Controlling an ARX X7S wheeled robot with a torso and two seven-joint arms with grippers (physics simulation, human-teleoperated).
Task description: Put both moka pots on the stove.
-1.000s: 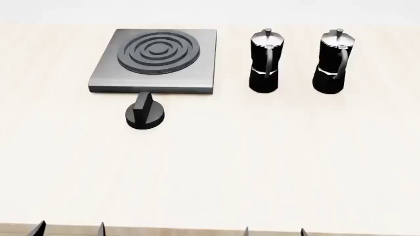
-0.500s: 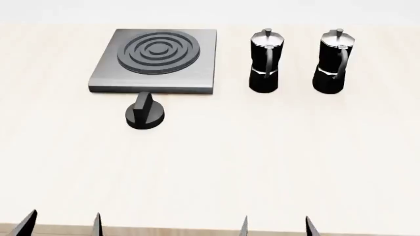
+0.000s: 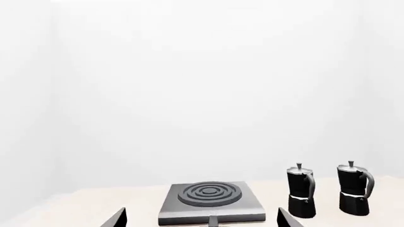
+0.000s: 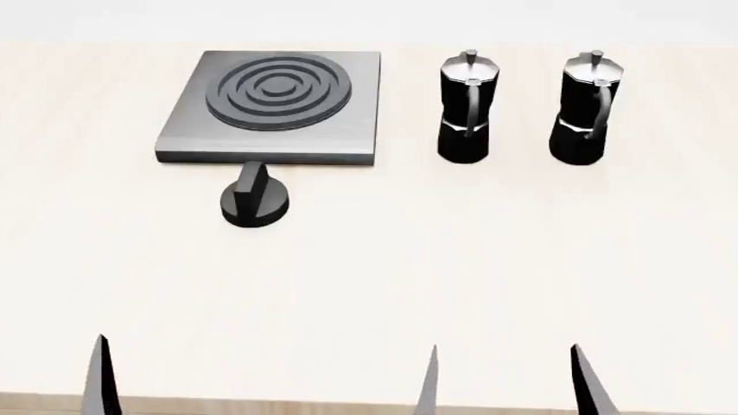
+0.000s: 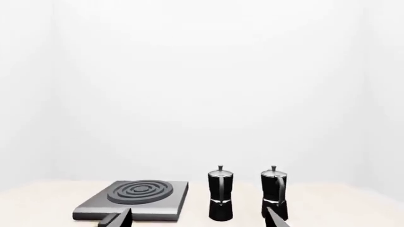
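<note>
Two moka pots stand upright on the pale desk [image 4: 369, 285], side by side and apart, just off the stove's [image 4: 272, 108] edge: the nearer moka pot [image 4: 466, 107] sits close beside the plate, the farther moka pot [image 4: 589, 108] beyond it, away from the stove. Neither touches the stove, whose ring burner is bare. A squat black knob [image 4: 255, 198] rests just in front of the stove's near edge. Well away from the stove, at the desk's near side, the left gripper [image 4: 265, 380] and right gripper [image 4: 588, 380] hover with fingers spread wide, holding nothing.
</note>
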